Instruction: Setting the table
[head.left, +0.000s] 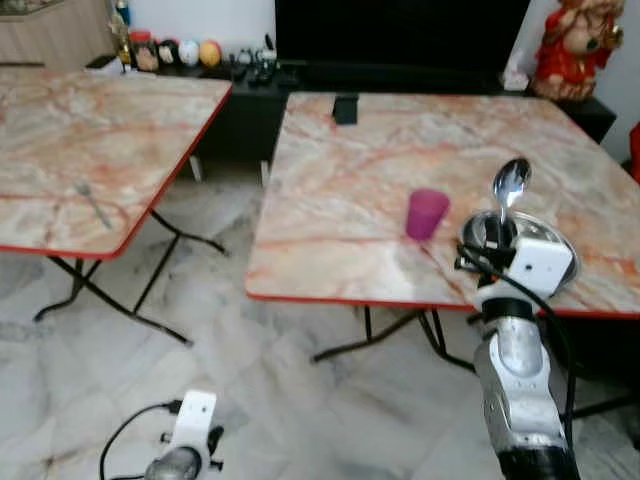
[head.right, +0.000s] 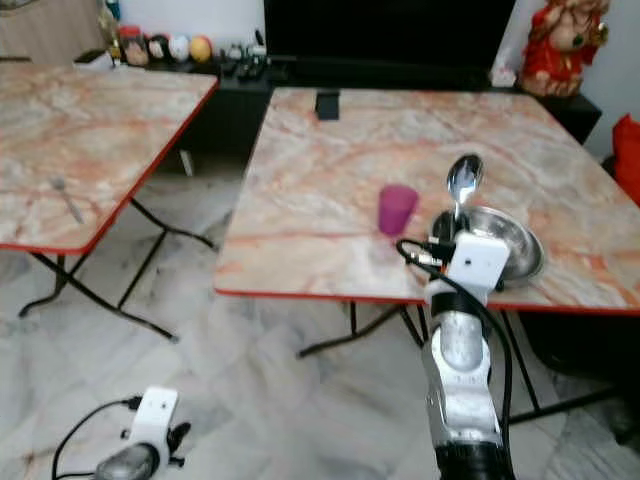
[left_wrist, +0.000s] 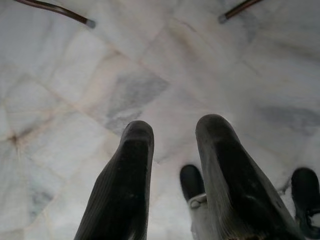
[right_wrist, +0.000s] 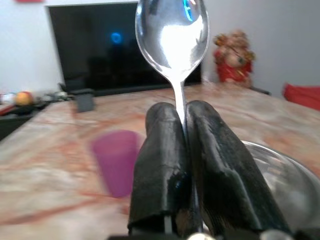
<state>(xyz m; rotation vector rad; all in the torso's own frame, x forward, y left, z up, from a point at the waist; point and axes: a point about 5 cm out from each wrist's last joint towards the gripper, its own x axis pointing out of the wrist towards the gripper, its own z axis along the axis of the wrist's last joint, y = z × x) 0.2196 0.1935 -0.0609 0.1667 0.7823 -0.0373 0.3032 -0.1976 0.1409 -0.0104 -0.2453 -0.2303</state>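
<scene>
The right gripper was clenched on a spoon, handle pinched between the two fingers and the bowl of the spoon standing upright above them. It hung at the near red edge of the right table, just over the steel bowl that sat close to that edge. A purple cup stood just beside the bowl, toward the robot's left, with bare marble behind it up to a small dark object at the far edge.

A second table stood to the left with a fork lying near its front edge. Between the two tables ran an open strip of tiled floor, crossed only by the folding legs.

The left gripper hung low over the floor, its fingers released and apart with nothing between them.

The right wrist view showed the spoon's polished inside and the pinch on its handle; the head views gave the table edges.
</scene>
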